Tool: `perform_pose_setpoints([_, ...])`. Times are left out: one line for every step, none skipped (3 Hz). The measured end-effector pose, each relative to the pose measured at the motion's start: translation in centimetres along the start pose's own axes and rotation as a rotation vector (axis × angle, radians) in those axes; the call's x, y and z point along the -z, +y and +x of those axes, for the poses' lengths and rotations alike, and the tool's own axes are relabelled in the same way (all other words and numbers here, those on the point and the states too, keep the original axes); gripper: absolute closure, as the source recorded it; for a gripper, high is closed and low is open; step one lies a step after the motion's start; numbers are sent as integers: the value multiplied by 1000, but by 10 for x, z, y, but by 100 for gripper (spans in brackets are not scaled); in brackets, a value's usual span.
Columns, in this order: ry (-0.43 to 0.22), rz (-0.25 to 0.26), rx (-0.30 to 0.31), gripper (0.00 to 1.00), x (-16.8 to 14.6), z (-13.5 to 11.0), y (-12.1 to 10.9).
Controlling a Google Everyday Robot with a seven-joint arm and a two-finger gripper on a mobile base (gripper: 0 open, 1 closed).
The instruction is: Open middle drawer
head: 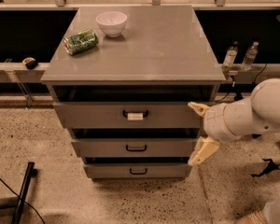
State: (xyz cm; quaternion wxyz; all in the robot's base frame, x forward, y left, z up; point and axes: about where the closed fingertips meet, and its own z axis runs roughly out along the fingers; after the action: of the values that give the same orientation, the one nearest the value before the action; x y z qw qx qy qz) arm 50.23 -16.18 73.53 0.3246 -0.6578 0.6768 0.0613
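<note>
The middle drawer is a wide grey drawer with a flat front and a small plain black loop handle. It sits between the top drawer, whose black handle carries a white tag, and the bottom drawer. All three fronts step outward toward the top. My gripper is at the cabinet's right front corner, level with the middle drawer's right end, well right of its handle. Its two cream fingers are spread wide apart and hold nothing.
On the grey cabinet top stand a white bowl and a green can lying on its side. Two bottles stand on a ledge at the right. A black pole lies on the speckled floor at the left.
</note>
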Motion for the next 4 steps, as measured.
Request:
perform_pose_setpoints([8,-37,-48,0,-69,41,6])
perform_pose_setpoints([52,-69,-46,0,-127,81,19])
perform_pose_setpoints([52,-69,-47,0,-128,81,19])
perform_pose_setpoints([72,-67,-57,0,-148,95,19])
